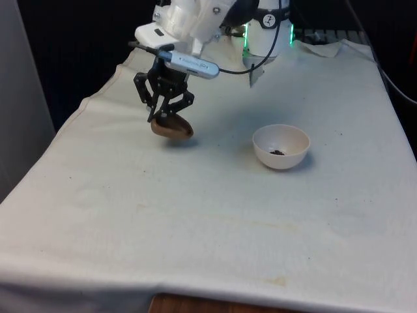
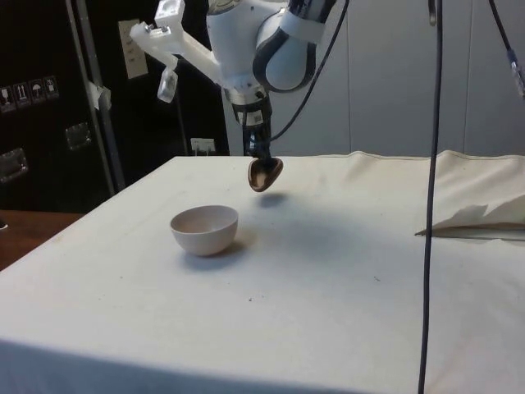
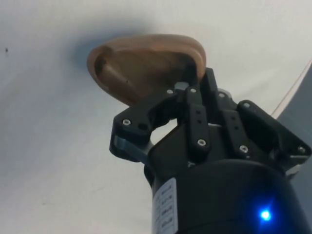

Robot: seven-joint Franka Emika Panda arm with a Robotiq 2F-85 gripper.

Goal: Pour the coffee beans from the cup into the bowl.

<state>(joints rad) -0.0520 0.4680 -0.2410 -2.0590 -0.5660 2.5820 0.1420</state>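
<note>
White cloth [image 1: 215, 228], fingers [image 1: 171, 116] pinching tilted brown cup [image 1: 172, 128] — bowl [image 1: 281, 147] contents indistinct

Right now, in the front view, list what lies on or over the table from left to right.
Tool gripping the brown cup held over the cloth → white bowl with a few coffee beans in it.

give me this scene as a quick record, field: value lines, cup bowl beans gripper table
cup: brown cup, tilted, held off the table, to the front view's left of the bowl
bowl: white bowl, upright on the cloth, apart from the cup
beans: a few dark coffee beans on the bowl's floor
gripper: black gripper, jaws clamped on the cup's rim
table: white cloth
</note>
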